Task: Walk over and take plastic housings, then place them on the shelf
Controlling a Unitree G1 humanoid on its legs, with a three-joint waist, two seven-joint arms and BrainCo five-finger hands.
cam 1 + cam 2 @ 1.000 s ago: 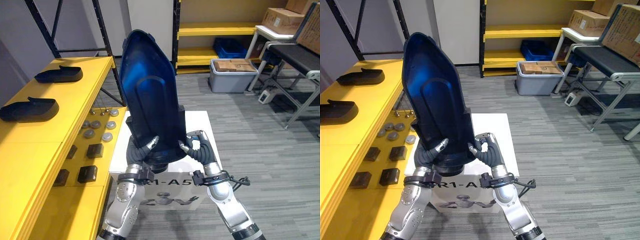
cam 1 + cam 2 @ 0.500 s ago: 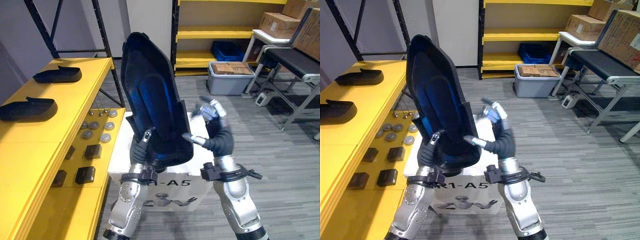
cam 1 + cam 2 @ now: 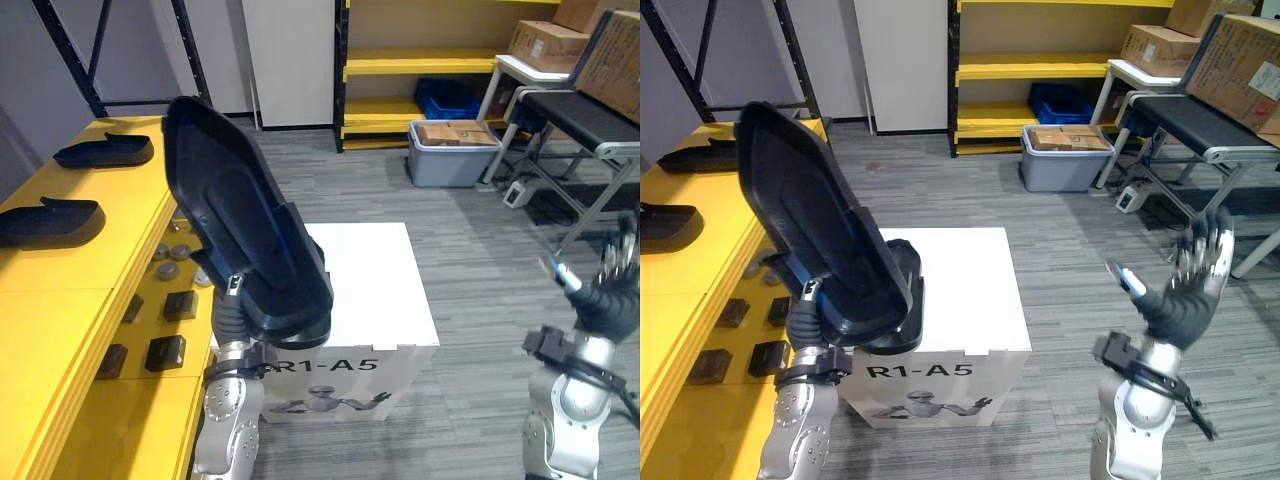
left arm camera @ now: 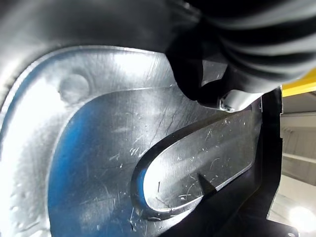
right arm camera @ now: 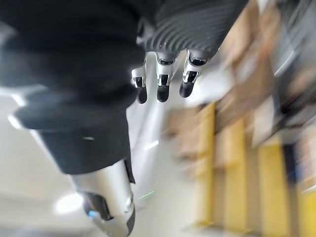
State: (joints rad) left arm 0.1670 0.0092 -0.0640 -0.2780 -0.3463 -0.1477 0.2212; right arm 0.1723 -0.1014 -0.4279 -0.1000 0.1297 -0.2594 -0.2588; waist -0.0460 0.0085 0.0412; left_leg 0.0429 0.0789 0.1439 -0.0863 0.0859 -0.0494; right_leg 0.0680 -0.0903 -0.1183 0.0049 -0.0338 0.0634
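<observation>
While the left hand (image 3: 229, 312) clamps the lower end of a large dark plastic housing (image 3: 235, 215), thumb pressed on its hollow inner face, the housing stands tilted above the left edge of a white box (image 3: 370, 285), its narrow top leaning toward the yellow shelf (image 3: 60, 310). The right hand (image 3: 1185, 290) is raised well apart on the right over the grey floor, fingers straight and spread, holding nothing. On the shelf's top lie a second housing (image 3: 105, 152) and a third housing (image 3: 50, 220), apart from each other.
</observation>
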